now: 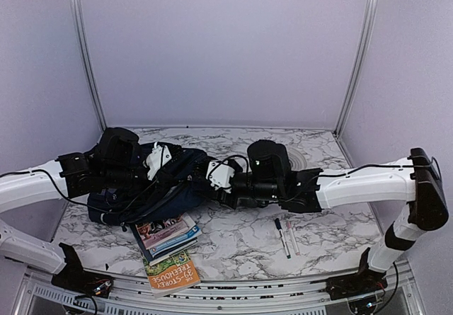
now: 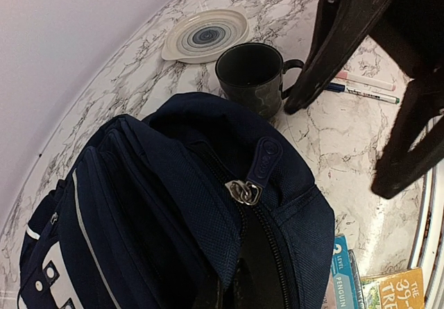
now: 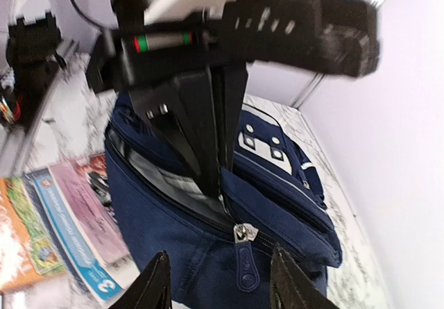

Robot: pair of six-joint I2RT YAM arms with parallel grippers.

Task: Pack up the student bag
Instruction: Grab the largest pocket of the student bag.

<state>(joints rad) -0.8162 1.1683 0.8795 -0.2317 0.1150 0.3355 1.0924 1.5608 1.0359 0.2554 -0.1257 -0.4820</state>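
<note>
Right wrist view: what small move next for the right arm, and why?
Probably close the right gripper on the zipper pull. Its jaws stand open, the pull loose between them; the student bag is unzipped, grey lining showing, the left gripper pinches its rim, and the books lie beside it.

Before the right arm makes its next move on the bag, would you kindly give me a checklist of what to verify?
1. Hold: left end effector shut on the rim of the student bag: ok.
2. Free to grasp: right end effector open, nothing in it: ok.
3. Alignment: zipper pull sits just ahead of it, between its fingers' lines: ok.
4. Opening: zip gap wide enough for a book: cannot tell.
5. Contents: books and pens packed: not ok, they lie on the table.
</note>
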